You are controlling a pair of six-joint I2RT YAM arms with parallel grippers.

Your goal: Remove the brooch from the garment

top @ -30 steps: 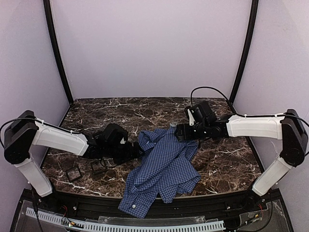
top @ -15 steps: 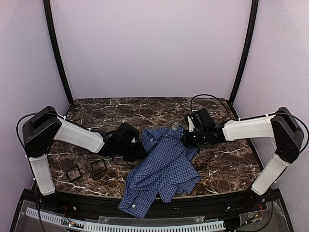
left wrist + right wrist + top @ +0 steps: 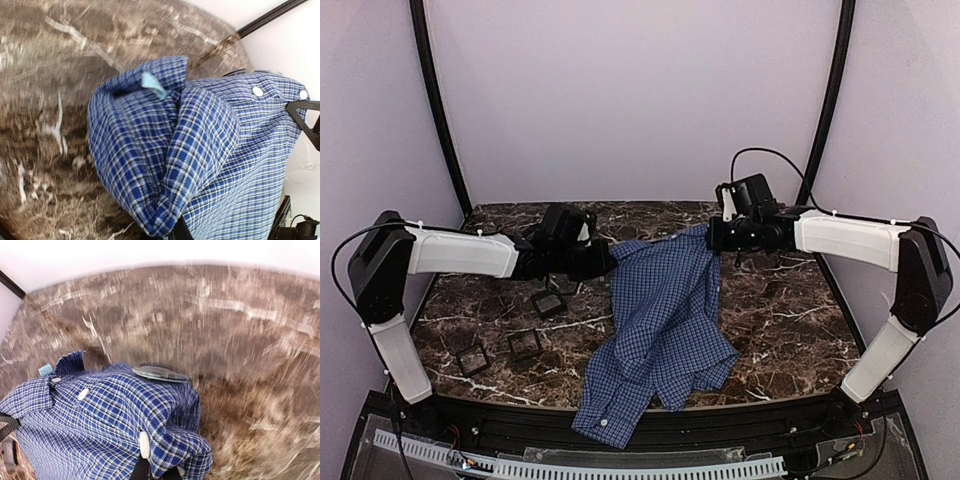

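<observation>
The garment (image 3: 665, 310), a blue-and-white checked shirt, hangs stretched between both grippers, its lower part trailing over the table's front edge. My left gripper (image 3: 607, 260) is shut on the left upper edge, and in the left wrist view the cloth (image 3: 200, 150) bunches over the hidden fingertips (image 3: 178, 234). My right gripper (image 3: 712, 238) is shut on the right upper edge beside a white button (image 3: 144, 445). The brooch (image 3: 161, 373), a flat grey oval disc, sits on the shirt's far fold in the right wrist view. I cannot make it out from above.
Three small black square boxes (image 3: 548, 303) (image 3: 524, 344) (image 3: 472, 358) lie on the marble table (image 3: 780, 310) left of the shirt. Black frame posts (image 3: 438, 110) stand at the back corners against pale walls.
Both grippers closed on the shirt's upper edge, then rose and moved toward the back, lifting and spreading the shirt between them. One black box near the left arm came into view.
</observation>
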